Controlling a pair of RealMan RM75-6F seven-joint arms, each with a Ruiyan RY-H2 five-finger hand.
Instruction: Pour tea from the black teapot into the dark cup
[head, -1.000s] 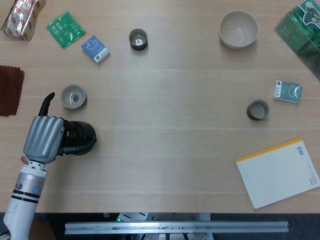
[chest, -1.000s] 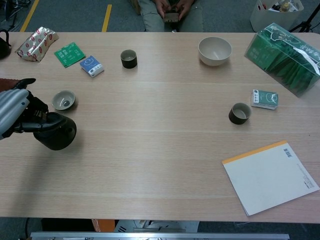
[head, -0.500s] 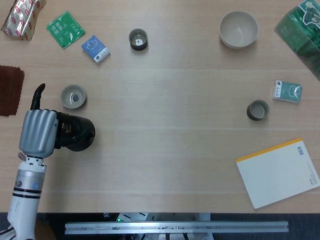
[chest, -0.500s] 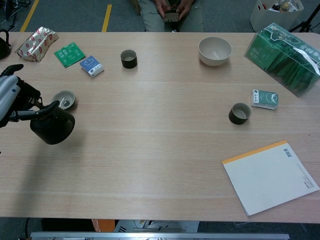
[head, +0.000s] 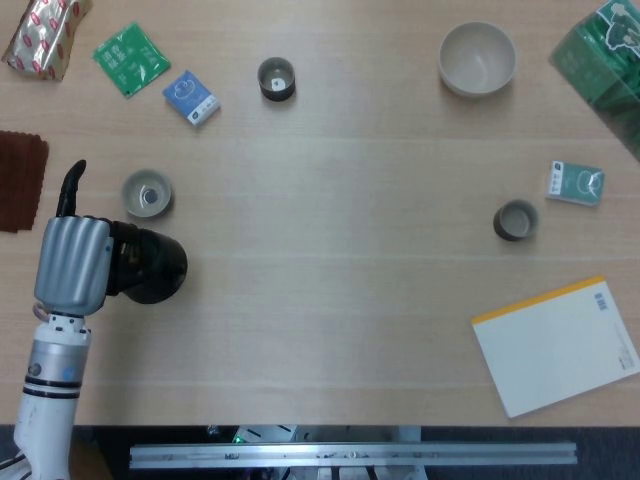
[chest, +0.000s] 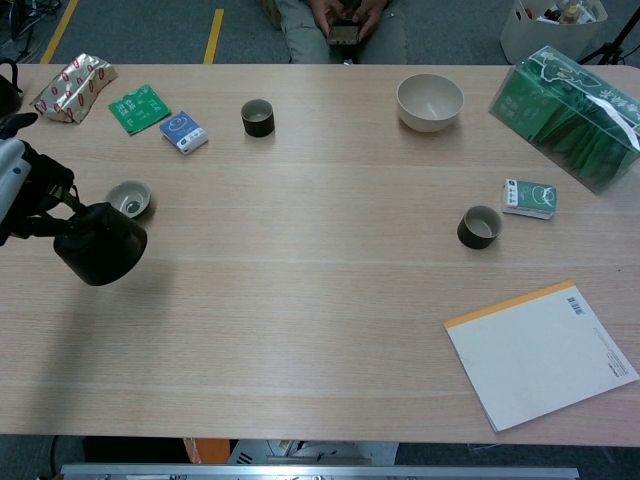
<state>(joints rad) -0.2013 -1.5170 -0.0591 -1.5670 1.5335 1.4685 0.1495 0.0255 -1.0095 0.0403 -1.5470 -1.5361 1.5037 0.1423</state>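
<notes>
Robot's left hand (head: 72, 262) grasps a black teapot (head: 148, 265) near the tabletop's left edge.
The teapot sits tilted just beside a small pale cup (head: 147, 193); the dark cup (head: 516, 220) stands well apart, toward the right edge.

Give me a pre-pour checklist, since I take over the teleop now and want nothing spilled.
1. Teapot held: ok, the left hand grips it at its handle side.
2. Teapot off the table: ok, the chest view shows its shadow apart from it.
3. Target picked: cannot tell; two dark cups stand free, one far, one at right.
4. Spout over a dark cup: not ok, it sits by the small pale cup.
5. Path to the far cup: ok, only the small pale cup and the blue packet lie near.
6. Right hand: cannot tell, not in view.
</notes>
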